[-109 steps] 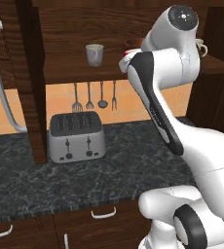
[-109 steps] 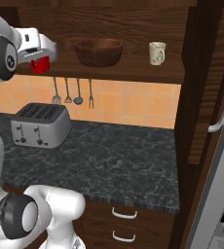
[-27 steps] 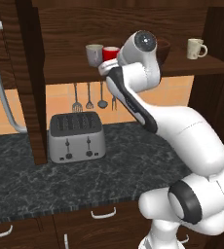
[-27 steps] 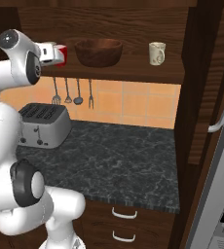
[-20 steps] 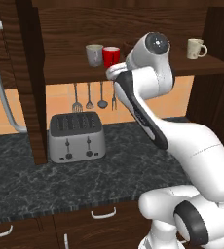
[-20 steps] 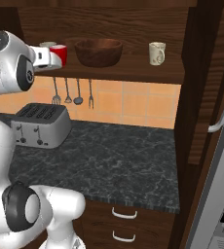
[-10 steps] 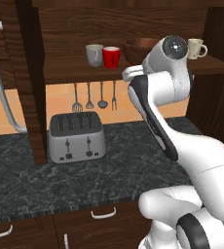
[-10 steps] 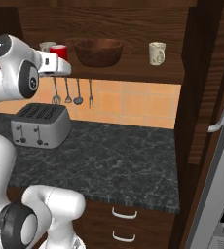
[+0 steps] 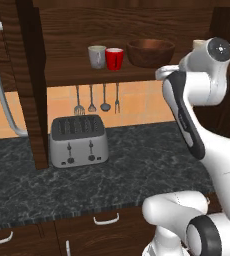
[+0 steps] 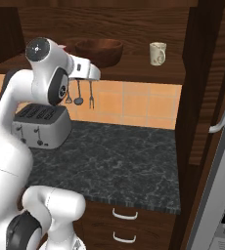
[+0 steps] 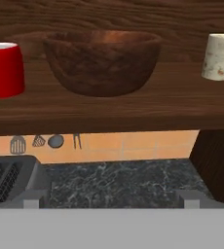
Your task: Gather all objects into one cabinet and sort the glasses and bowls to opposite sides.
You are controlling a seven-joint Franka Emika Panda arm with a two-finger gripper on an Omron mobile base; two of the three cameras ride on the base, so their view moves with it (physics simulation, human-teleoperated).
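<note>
arm (image 9: 187, 125) raised, elbow bent, gripper (image 10: 92, 73) open, empty

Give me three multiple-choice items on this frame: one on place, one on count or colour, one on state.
1. Where does the red cup stand on the shelf board?
A. between the grey cup and the wooden bowl
B. inside the bowl
C. on the toaster

2. How many utensils hang under the shelf?
A. two
B. four
C. six

3. What state is the end effector in?
A. shut on the cream mug
B. shut on the red cup
C. open, holding nothing

Key: 1 A, the left base view shows grey cup, red cup, bowl in a row. 2 B, four hang on the tiled wall. 3 C, cups and bowl all stand on the shelf.
</note>
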